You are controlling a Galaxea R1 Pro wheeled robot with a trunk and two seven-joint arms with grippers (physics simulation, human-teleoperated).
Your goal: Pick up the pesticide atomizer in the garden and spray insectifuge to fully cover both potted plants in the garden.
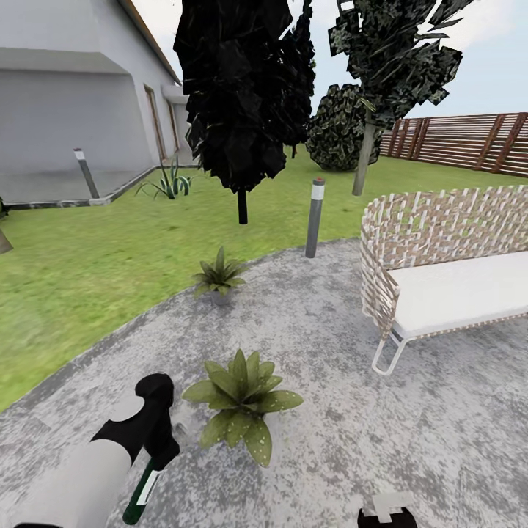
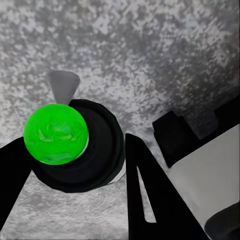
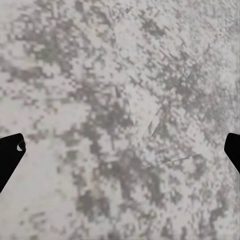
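The pesticide atomizer [image 1: 144, 486], a slim dark green bottle with a white label, hangs tilted from my left gripper [image 1: 160, 442], which is shut on it. In the left wrist view the atomizer [image 2: 56, 134] shows end-on as a bright green disc in a dark round body, and my left gripper [image 2: 75, 145] presses its black fingers [image 2: 142, 185] against both sides. One potted plant [image 1: 241, 402] stands on the paved patio just right of that gripper; the other potted plant [image 1: 218, 278] is farther off at the patio edge. My right gripper [image 1: 386, 511] [image 3: 120, 155] is open over bare paving.
A white wicker sofa [image 1: 440, 271] stands on the patio at the right. A grey bollard lamp [image 1: 315, 218] rises beyond the far plant, another bollard lamp [image 1: 86, 173] by the house [image 1: 73, 95]. Dark trees [image 1: 242, 110] and a brown fence [image 1: 469, 139] line the lawn [image 1: 81, 264].
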